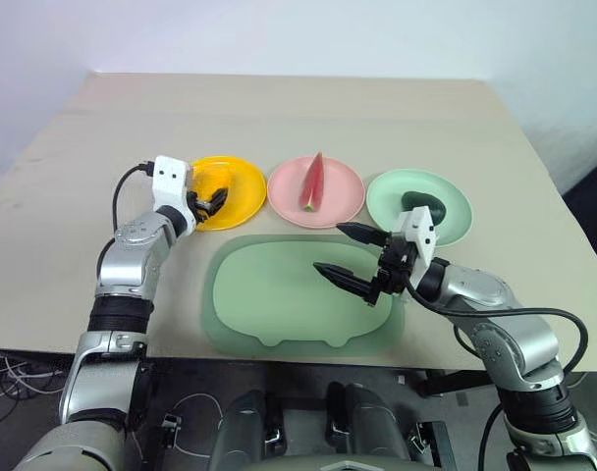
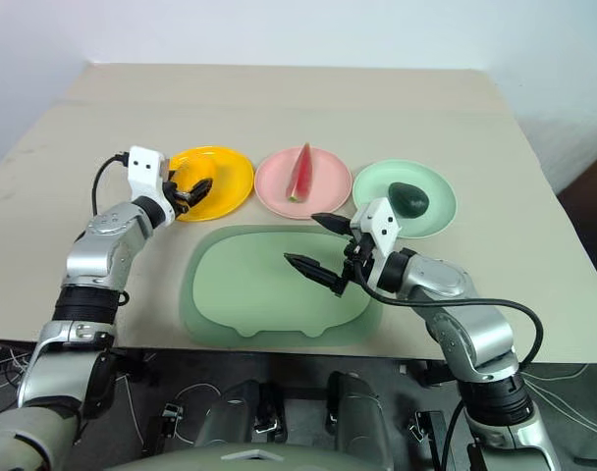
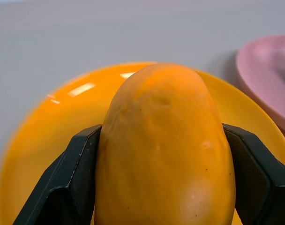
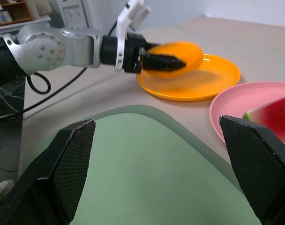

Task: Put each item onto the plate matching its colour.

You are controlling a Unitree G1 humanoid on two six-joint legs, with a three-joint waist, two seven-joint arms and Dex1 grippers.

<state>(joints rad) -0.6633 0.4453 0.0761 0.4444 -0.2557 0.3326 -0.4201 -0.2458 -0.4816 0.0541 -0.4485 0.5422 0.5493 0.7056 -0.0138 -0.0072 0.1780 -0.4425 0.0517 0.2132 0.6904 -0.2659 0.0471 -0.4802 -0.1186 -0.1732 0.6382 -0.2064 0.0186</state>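
Observation:
My left gripper point(image 1: 211, 202) is shut on the yellow-orange mango point(image 3: 166, 150) and holds it just above the near-left part of the yellow plate point(image 1: 242, 182). The right wrist view shows the mango point(image 4: 180, 55) hanging over that plate, clear of its surface. A red watermelon wedge point(image 1: 313, 183) lies on the pink plate point(image 1: 346, 196) in the middle. The dark green avocado point(image 1: 423, 203) rests on the mint green plate point(image 1: 454, 214) at the right. My right gripper point(image 1: 330, 247) stands open and empty over the right part of the tray, pointing left.
A large pale green rounded tray point(image 1: 269, 294) with a tab lies at the table's near edge, in front of the three plates. The beige table point(image 1: 279, 118) stretches bare behind the plates. A black cable loops off my left wrist.

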